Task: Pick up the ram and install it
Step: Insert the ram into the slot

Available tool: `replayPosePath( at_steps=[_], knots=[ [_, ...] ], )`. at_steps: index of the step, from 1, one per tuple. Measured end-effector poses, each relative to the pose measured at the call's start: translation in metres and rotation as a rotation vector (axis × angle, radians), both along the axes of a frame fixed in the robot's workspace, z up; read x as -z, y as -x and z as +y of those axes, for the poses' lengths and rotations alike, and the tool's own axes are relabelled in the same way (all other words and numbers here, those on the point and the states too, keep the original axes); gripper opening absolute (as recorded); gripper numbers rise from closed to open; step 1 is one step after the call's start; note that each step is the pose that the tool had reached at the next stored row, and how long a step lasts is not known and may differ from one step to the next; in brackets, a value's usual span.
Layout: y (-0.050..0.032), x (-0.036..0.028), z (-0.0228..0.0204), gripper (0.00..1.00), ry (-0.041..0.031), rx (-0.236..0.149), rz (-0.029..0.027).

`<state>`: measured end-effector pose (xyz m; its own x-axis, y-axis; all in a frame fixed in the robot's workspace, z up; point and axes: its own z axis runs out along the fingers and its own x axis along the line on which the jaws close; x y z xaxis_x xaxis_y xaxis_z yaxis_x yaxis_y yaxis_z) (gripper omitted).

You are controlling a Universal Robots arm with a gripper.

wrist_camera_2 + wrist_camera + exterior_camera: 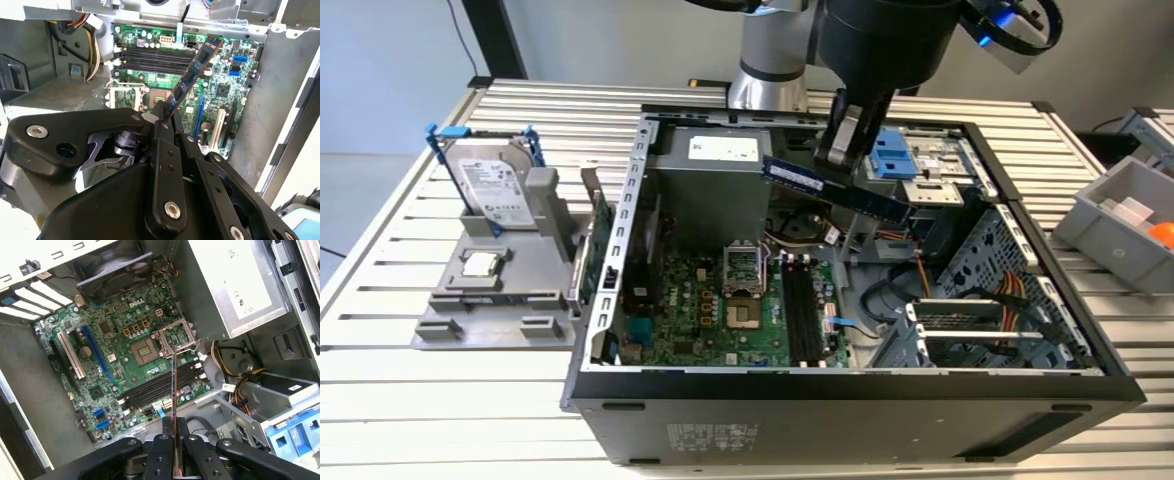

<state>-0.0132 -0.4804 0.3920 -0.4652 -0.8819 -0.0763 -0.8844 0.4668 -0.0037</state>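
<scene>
The ram (pixel 835 187) is a thin blue-green stick with a row of chips. It hangs tilted above the open computer case (pixel 607 300), and my gripper (pixel 838 150) is shut on its upper edge. In both wrist views the black fingers (pixel 161 125) clamp one long edge of the ram (pixel 192 77). It shows edge-on as a thin line (pixel 173 385) in the first wrist view, over the black memory slots (pixel 155 387). Those slots (pixel 803 310) lie empty on the green motherboard (pixel 707 310), well below the stick.
A silver power supply (pixel 707 185) and the processor socket (pixel 740 265) sit close to the slots. Cables (pixel 907 290) and drive bays (pixel 921 165) fill the case's right side. On the exterior view's left stands a grey fixture (pixel 494 300) with a hard drive (pixel 494 185) and a green card (pixel 600 240).
</scene>
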Motion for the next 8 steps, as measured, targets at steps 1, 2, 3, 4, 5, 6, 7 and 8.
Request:
replayPosePath(
  at_steps=[1, 2, 3, 4, 5, 6, 7, 8],
  knots=[
    [0.0, 0.0, 0.0, 0.0, -0.0001, 0.011, -0.0001],
    [0.0, 0.0, 0.0, 0.0, -0.0001, 0.022, -0.0001],
    [0.0, 0.0, 0.0, 0.0, 0.0, 0.034, 0.0],
    [0.0, 0.0, 0.0, 0.0, 0.0, 0.046, -0.0001],
    [0.0, 0.0, 0.0, 0.0, -0.0001, 0.057, 0.0],
    [0.0, 0.0, 0.0, 0.0, 0.0, 0.068, -0.0001],
    [0.0, 0.0, 0.0, 0.0, 0.0, 0.101, -0.0001],
    [0.0, 0.0, 0.0, 0.0, 0.0, 0.144, 0.0]
  ],
)
